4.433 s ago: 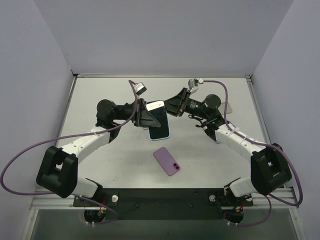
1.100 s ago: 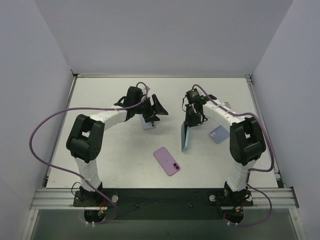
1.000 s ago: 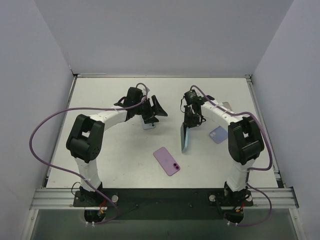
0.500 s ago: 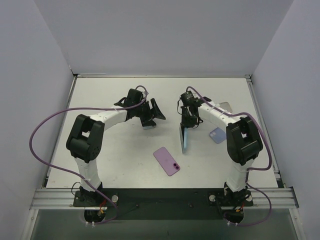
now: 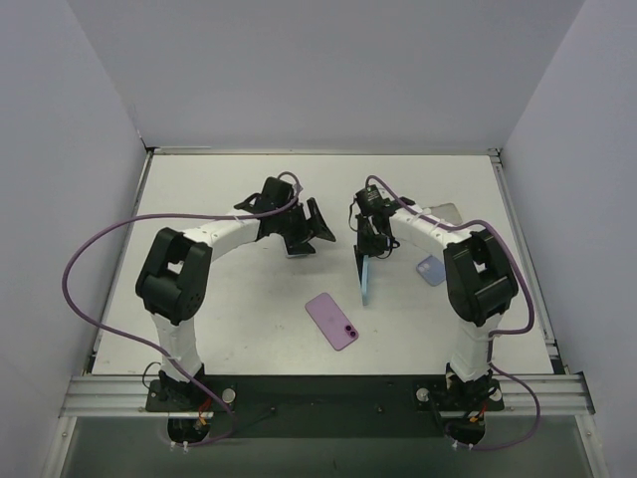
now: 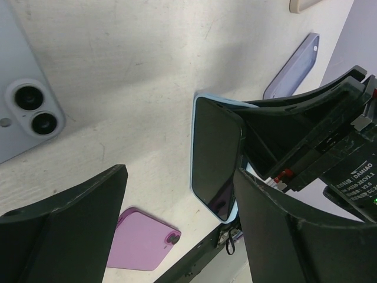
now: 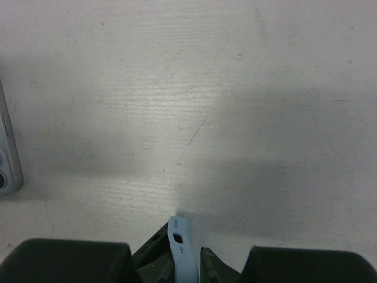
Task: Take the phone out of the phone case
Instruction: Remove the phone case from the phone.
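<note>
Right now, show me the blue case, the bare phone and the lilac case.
blue case (image 6: 215, 156): left wrist view, dark inner face.
bare phone (image 6: 32, 110): left wrist view, camera bump.
lilac case (image 6: 294, 63): left wrist view, mid side.

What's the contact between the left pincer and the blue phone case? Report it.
Apart. The top view shows bare table between the open left pincer and the blue phone case standing on edge.

left wrist view, at four o'clock: white print on a label (image 6: 352, 172) fixed to a black motor housing (image 6: 330, 141). the top line reads "damiao"; the line beneath ends in "2ecv1.1"; the remaining lines are too small to make out. top external and right wrist views: no legible text.
</note>
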Action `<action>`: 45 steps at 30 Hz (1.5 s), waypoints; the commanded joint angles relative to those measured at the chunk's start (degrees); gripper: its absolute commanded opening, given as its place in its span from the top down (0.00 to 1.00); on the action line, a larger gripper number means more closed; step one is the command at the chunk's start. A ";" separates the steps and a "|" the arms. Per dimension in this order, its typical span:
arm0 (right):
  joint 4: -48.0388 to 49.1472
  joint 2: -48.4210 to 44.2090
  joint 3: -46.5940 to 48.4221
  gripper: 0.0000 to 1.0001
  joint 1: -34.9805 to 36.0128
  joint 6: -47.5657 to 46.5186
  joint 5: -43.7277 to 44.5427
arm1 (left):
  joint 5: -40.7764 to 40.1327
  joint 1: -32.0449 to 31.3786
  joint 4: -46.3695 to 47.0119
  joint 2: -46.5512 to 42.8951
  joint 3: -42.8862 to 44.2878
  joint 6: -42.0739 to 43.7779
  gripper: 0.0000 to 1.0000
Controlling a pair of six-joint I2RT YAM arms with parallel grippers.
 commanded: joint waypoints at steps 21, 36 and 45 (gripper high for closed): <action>-2.36 7.86 -11.59 0.75 2.21 0.40 -7.42 | 1.23 -4.27 8.67 5.20 0.96 -14.60 0.17; 0.63 6.28 -14.50 1.00 2.91 0.57 -9.54 | -0.18 -6.02 7.27 8.19 4.64 -19.17 0.18; 0.63 6.19 -14.23 1.00 3.35 0.31 -9.63 | -2.46 -6.29 2.27 9.24 9.55 -21.28 0.21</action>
